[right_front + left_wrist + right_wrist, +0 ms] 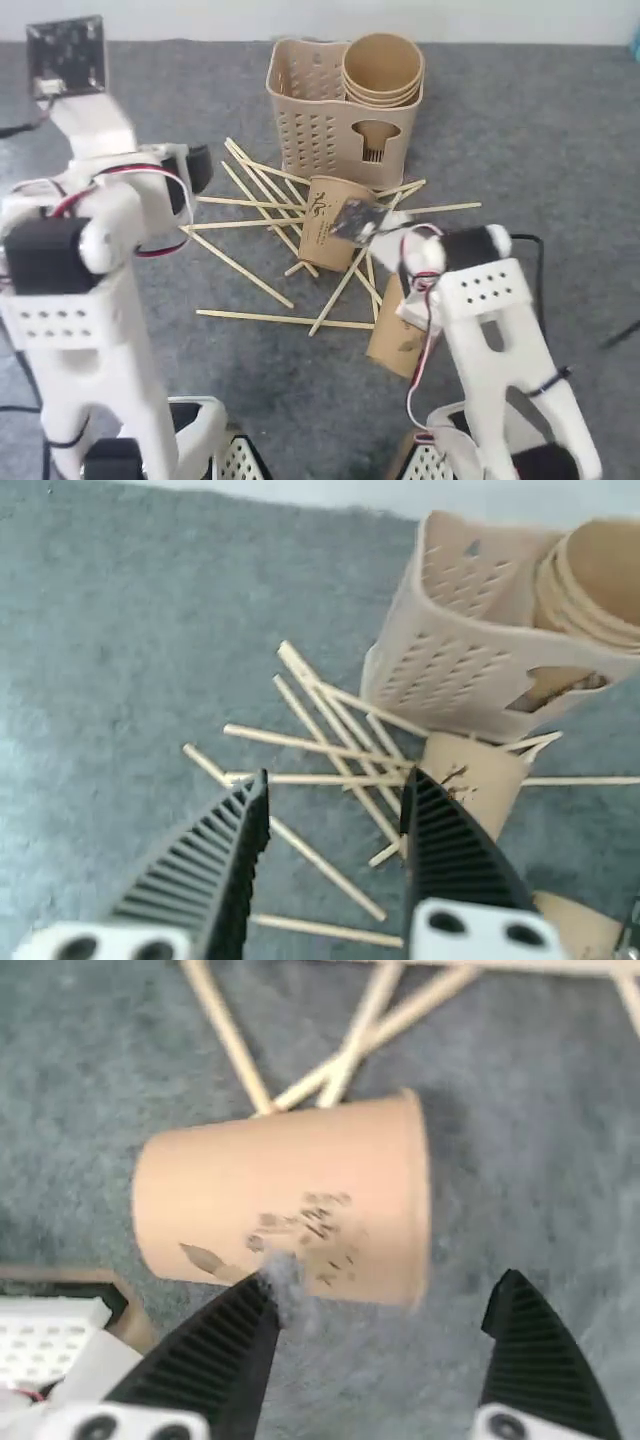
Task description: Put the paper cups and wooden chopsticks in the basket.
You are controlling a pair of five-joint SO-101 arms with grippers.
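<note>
Loose cup (pixel 390 340) lay half hidden behind right arm, right gripper (pixel 388 1282) jaws spread and empty over printed paper cup (pixel 290 1210) on its side, left gripper (pixel 338 777) jaws parted above scattered chopsticks (pixel 300 745), basket (pixel 310 130) beyond held stacked cups (pixel 383 62).

**Markings on the paper cups**

No text, number or sign could be read. The paper cup (pixel 330 235) lying on its side just in front of the basket (pixel 300 110) carried dark print (pixel 322 208) along its wall. In the right wrist view a cup's print appeared as small strokes beside a leaf-like shape, too blurred to resolve into letters. In the left wrist view a faint dark squiggle stood on a cup's wall. The second cup (pixel 398 335), lying nearer the arms, bore a small dark mark (pixel 409 347), likewise illegible.
</note>
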